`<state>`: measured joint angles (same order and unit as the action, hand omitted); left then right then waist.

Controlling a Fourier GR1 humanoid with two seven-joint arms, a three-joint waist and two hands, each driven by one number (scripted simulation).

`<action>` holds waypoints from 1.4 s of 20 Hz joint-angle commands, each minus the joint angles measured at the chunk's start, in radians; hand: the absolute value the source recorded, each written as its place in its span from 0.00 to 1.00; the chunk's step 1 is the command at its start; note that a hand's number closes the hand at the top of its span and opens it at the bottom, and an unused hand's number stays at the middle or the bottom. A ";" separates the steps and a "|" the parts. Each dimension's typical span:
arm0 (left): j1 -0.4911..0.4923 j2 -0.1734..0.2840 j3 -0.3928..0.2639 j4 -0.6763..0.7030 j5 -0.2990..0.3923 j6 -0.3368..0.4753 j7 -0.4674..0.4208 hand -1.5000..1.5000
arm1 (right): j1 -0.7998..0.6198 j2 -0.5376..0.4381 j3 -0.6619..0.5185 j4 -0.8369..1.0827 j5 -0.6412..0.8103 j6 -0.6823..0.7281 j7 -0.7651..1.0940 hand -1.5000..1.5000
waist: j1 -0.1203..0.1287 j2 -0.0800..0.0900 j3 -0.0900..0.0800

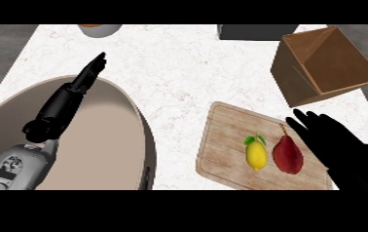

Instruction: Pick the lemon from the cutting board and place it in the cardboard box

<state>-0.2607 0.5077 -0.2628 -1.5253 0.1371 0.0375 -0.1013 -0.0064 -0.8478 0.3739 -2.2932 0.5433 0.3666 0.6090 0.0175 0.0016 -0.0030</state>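
Note:
A yellow lemon [256,155] with a green leaf lies on the wooden cutting board [224,143] at the lower right. Beside it, to its right, lies a dark red pear-shaped fruit [287,155]. The brown cardboard box [322,63] stands open at the upper right, beyond the board. My right hand [327,138] hovers over the board's right edge, fingers straight and spread, just right of the red fruit and apart from the lemon. At the left, my left hand [84,77] points its straight fingers up and away, holding nothing.
A large grey-brown round basin [119,128] fills the lower left under my left forearm. At the counter's far edge sit a small orange-rimmed bowl [99,29] and a dark grey block [255,31]. Bare white marble counter [187,75] lies between basin and box.

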 commanded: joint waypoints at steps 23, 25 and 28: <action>0.032 -0.051 0.096 0.026 -0.073 -0.087 -0.004 0.50 | -0.257 0.530 0.333 0.361 0.318 0.238 0.407 0.00 | -0.017 -0.002 0.003; 0.034 -0.052 0.116 0.009 -0.067 -0.101 0.004 0.50 | -0.205 0.503 0.348 0.371 0.369 0.196 0.357 0.00 | -0.018 -0.002 0.003; 0.034 -0.081 0.113 0.004 -0.094 -0.099 0.007 0.50 | -0.206 0.490 0.298 0.430 0.386 0.199 0.292 0.00 | -0.018 -0.002 0.003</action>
<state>-0.2316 0.4359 -0.1691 -1.5385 0.0589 -0.0384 -0.0836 -0.2404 -0.3487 0.6807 -1.9232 0.8716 0.6019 0.9211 0.0004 -0.0015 0.0008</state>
